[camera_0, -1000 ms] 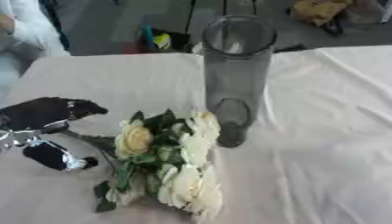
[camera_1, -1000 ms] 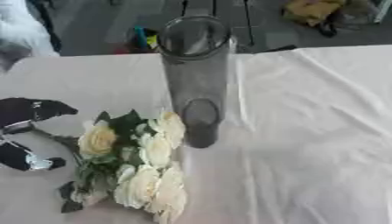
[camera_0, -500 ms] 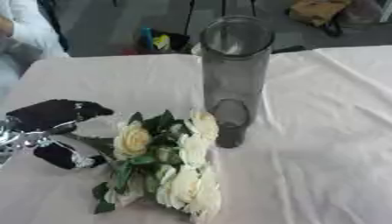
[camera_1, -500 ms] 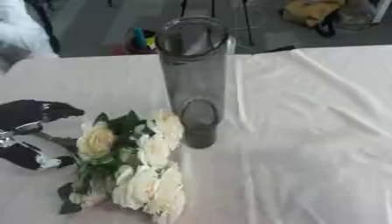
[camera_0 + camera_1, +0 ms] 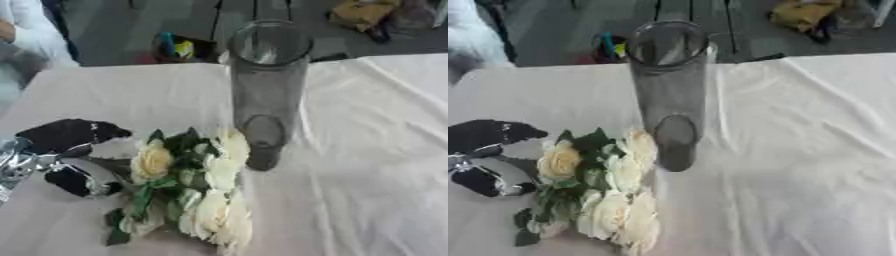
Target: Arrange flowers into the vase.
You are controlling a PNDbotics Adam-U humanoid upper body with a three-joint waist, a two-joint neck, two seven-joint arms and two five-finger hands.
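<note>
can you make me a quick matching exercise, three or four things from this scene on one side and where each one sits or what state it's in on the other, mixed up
Things:
1. vase
2. flowers
3. left hand
4. tablecloth

States or places:
a. lying flat in a bunch near the front edge of the table
c. white and wrinkled, covering the table
b. upright, clear and empty
d. at the left edge, fingers spread beside the bunch

Pairs: 1-b, 2-a, 3-d, 4-c
</note>
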